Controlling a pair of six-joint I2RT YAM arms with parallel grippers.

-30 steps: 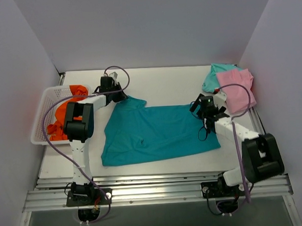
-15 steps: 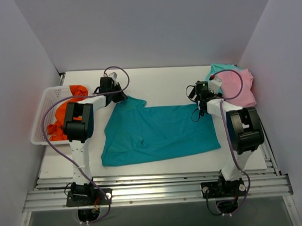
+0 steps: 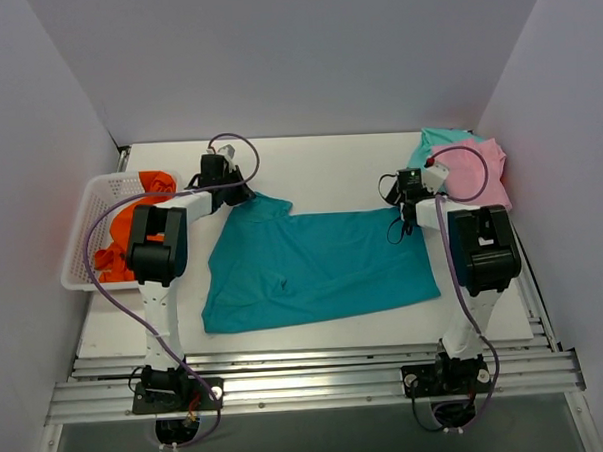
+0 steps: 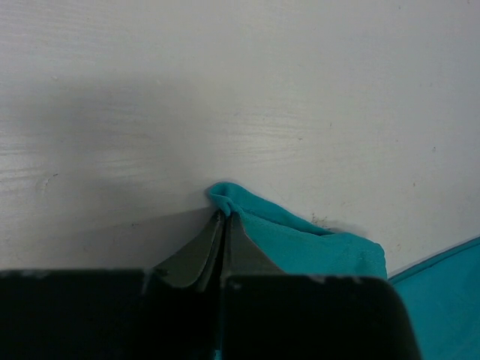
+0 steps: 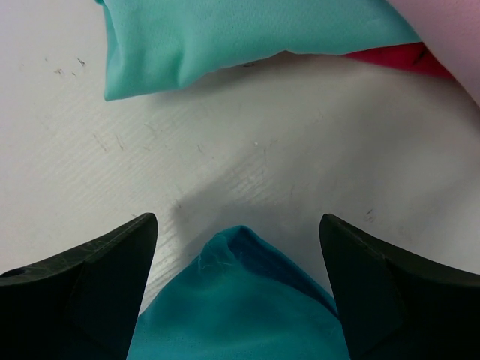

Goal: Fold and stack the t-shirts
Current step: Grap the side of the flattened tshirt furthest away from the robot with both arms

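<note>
A large teal-blue t-shirt (image 3: 313, 270) lies spread flat across the middle of the table. My left gripper (image 3: 242, 194) is shut on its far left corner (image 4: 225, 196), and the cloth is pinched between the closed tips (image 4: 223, 217). My right gripper (image 3: 399, 210) hovers open over the shirt's far right corner (image 5: 234, 259). That corner pokes up between the wide-apart fingers (image 5: 112, 255), which do not touch it. A mint-green t-shirt (image 3: 433, 145) and a pink t-shirt (image 3: 471, 171) lie folded at the back right. An orange t-shirt (image 3: 131, 223) fills the basket.
The white lattice basket (image 3: 82, 236) stands at the left edge by the side wall. In the right wrist view, the mint-green shirt (image 5: 247, 37) lies just beyond the right gripper (image 5: 236, 221), with a red strip (image 5: 405, 56) under the pink cloth (image 5: 450, 22). Walls enclose three sides.
My right arm has reached farther out, bringing its gripper from the shirt's right edge to its far right corner, with the jaws slightly narrower. The left gripper has not moved.
</note>
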